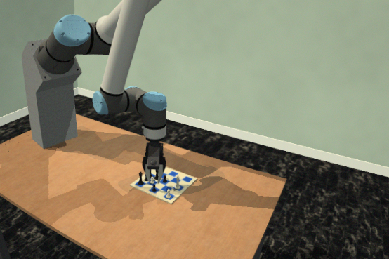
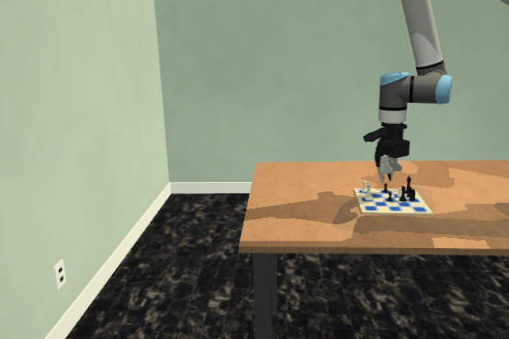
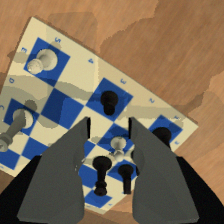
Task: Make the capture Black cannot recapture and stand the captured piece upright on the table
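My gripper [image 1: 154, 179] [image 2: 387, 179] [image 3: 109, 119] is part-way open and empty. Its tips hang above the board [image 1: 172, 202] [image 2: 400, 212] [image 3: 188, 123]. In the wrist view, a black pawn [image 3: 109, 101] on E3 stands just ahead of the tips, and a small white piece [image 3: 118, 142] on D2 shows between the fingers. A white piece [image 1: 168, 194] [image 3: 46, 59] stands on E5 and a taller white piece [image 1: 177, 183] [image 3: 19, 120] on C5. A tall black piece [image 1: 140, 179] stands on E1. Two more black pieces [image 3: 102, 165] [image 3: 126, 173] show between the fingers; their squares are unclear.
The wooden table [image 1: 196, 231] [image 2: 294, 234] surrounds the board. The black pieces cluster near rank 1, close together around the white piece on D2. The fingers hide part of the board in the wrist view. The arm's shadow crosses the table.
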`<state>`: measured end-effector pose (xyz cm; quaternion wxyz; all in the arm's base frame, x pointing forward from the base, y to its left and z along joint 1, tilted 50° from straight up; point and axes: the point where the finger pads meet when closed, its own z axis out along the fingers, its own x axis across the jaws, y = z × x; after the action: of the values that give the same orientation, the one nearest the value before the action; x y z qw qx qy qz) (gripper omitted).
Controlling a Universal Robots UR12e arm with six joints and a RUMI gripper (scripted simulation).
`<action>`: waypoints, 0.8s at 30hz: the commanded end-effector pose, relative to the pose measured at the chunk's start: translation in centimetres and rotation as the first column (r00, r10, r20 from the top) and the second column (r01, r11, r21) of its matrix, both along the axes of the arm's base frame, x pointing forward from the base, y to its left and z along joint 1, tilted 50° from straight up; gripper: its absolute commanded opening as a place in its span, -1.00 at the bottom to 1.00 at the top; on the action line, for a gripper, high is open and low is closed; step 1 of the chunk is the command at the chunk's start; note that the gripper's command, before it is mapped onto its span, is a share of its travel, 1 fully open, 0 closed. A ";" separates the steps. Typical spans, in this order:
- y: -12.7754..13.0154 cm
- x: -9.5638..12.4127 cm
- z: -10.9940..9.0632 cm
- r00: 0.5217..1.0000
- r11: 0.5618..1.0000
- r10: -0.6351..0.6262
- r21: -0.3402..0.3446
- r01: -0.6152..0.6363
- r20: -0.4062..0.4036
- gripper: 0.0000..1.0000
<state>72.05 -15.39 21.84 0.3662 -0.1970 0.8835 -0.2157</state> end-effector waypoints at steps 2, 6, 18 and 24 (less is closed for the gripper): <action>0.0 0.0 0.0 1.000 1.000 0.000 0.000 0.000 0.001 -0.60; 0.0 0.0 0.0 1.000 1.000 0.000 0.000 0.000 0.001 -0.60; -0.3 1.0 -0.9 1.000 1.000 0.000 0.000 0.000 0.001 -0.60; -0.5 1.6 -1.4 1.000 1.000 0.000 0.000 0.000 0.001 -0.60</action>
<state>73.37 -15.82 20.68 0.3661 -0.1971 0.8835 -0.2156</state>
